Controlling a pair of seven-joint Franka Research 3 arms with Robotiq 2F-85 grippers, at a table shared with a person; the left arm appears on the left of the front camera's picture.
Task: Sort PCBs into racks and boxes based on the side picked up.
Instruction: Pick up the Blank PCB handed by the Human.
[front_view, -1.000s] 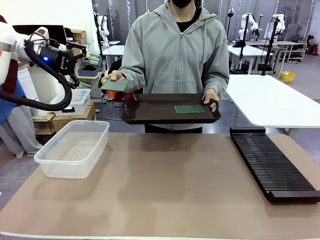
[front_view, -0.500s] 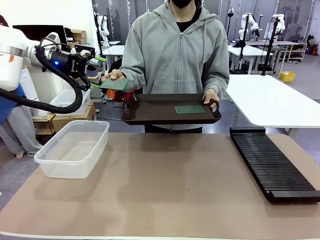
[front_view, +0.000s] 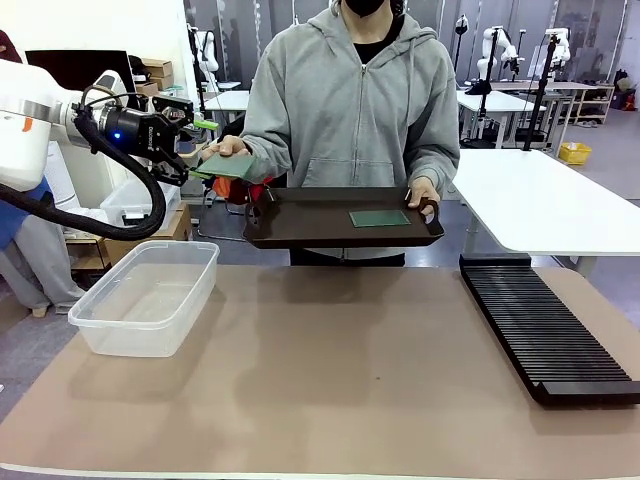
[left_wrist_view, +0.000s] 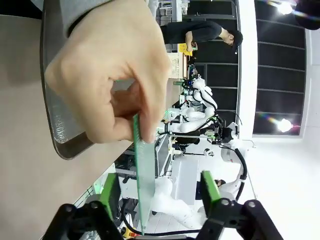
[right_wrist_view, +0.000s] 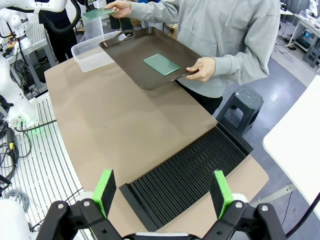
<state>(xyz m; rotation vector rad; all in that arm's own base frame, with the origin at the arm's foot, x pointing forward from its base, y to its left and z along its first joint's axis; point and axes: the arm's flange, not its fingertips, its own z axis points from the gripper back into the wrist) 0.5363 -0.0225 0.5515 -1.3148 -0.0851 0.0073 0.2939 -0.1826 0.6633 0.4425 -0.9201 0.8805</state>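
Observation:
A person's hand (front_view: 230, 150) holds out one green PCB (front_view: 228, 166) to the left of the dark brown tray (front_view: 300, 215). My left gripper (front_view: 200, 148) is open, its fingers above and below the board's near edge. In the left wrist view that PCB (left_wrist_view: 144, 175) stands edge-on between the green pads (left_wrist_view: 110, 192), closer to one pad, with the hand (left_wrist_view: 110, 75) pinching it. The second PCB (front_view: 379, 218) lies flat on the tray (right_wrist_view: 131, 47). My right gripper (right_wrist_view: 162, 192) hangs open above the black rack (right_wrist_view: 190, 170), holding nothing.
The clear tub (front_view: 150, 295) stands at the table's left, below my left arm. The long black rack (front_view: 545, 330) runs along the right side. The person's other hand (front_view: 422, 192) holds the tray's right end over the table's far edge. A stool (right_wrist_view: 245, 102) stands behind the table.
My left gripper has moved right toward the held-out PCB and now straddles its edge. The person, tray and second board have stayed put.

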